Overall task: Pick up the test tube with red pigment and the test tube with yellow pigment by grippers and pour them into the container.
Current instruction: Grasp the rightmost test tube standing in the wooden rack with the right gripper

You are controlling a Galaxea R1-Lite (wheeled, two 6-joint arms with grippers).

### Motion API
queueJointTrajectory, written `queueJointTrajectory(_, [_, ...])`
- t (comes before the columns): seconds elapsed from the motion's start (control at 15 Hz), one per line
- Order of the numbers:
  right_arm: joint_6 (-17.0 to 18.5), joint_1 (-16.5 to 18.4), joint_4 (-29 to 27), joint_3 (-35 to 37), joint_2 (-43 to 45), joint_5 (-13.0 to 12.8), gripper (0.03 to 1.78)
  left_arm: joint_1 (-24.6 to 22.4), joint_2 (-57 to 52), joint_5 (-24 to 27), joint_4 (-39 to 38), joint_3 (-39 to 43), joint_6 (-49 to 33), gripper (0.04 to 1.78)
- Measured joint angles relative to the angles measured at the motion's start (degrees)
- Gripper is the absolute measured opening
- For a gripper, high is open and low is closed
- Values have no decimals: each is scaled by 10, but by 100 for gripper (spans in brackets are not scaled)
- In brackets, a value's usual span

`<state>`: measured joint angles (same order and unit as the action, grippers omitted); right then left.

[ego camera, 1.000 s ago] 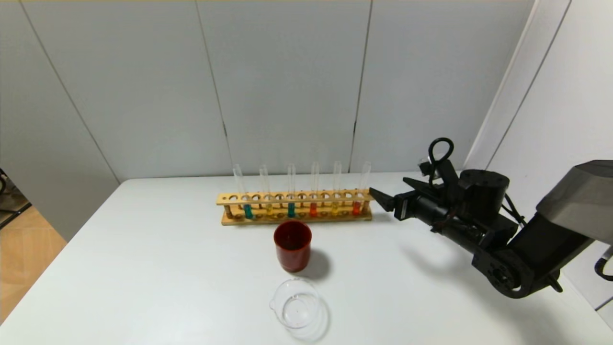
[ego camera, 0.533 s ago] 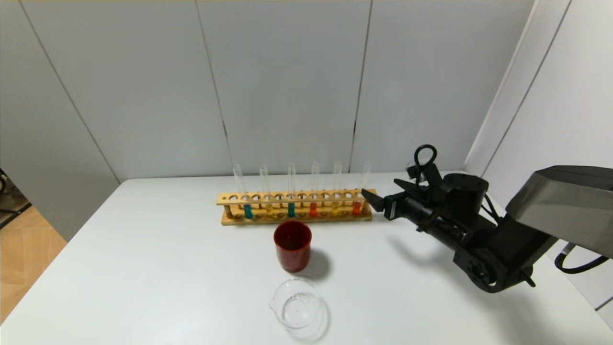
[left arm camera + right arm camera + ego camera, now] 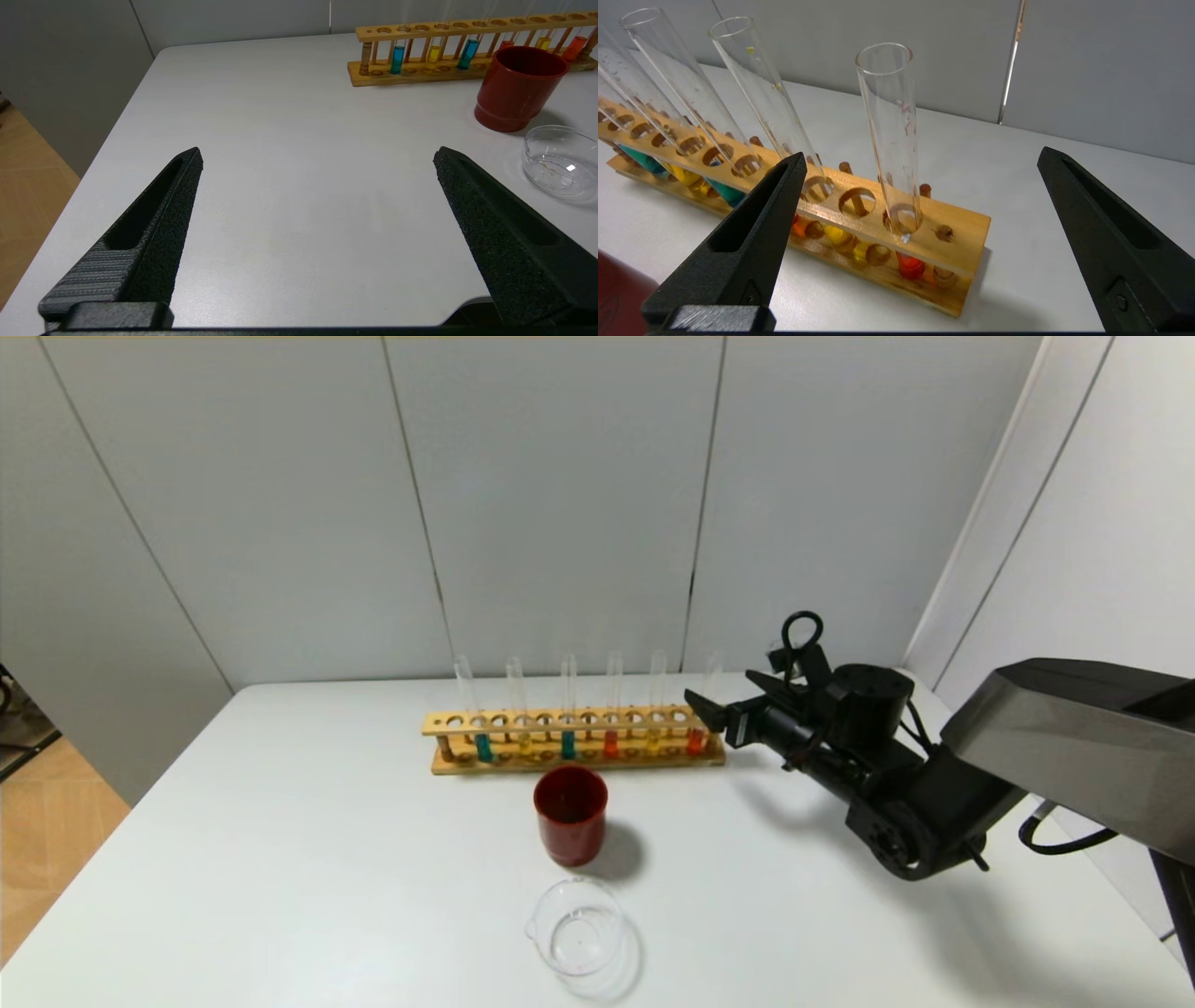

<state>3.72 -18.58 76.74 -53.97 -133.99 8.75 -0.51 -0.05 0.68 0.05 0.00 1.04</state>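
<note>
A wooden rack (image 3: 439, 721) at the back of the table holds several tubes. The test tube with red pigment (image 3: 695, 739) stands in its rightmost filled hole. A test tube with yellow pigment (image 3: 653, 741) is beside it. My right gripper (image 3: 717, 686) is at the rack's right end, open. In the right wrist view the red tube (image 3: 889, 140) rises in the gap of that gripper (image 3: 922, 154), untouched, and the yellow tube (image 3: 761, 93) leans by one finger. The container (image 3: 579, 938) is a clear beaker near the table's front. My left gripper (image 3: 317, 151) hangs open over bare table.
A dark-red cup (image 3: 570, 812) stands between the rack and the beaker. Teal tubes (image 3: 483, 748) sit further left in the rack, plus another red (image 3: 611, 744) and another yellow (image 3: 524, 744). The wall rises close behind the rack.
My right arm has moved left and slightly down toward the rack's right end, bringing its open fingers level with the rightmost red tube. Nothing else has moved.
</note>
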Motion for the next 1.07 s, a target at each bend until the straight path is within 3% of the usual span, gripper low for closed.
queueJointTrajectory(0.8, [3,-4,0,-61,-53,-3,174,0,0,0,0,0,0,175])
queueJointTrajectory(0.93, [4,-3,2,-64,-55,-5,168,0,0,0,0,0,0,175])
queueJointTrajectory(1.07, [1,-3,6,-68,-58,-7,151,0,0,0,0,0,0,175])
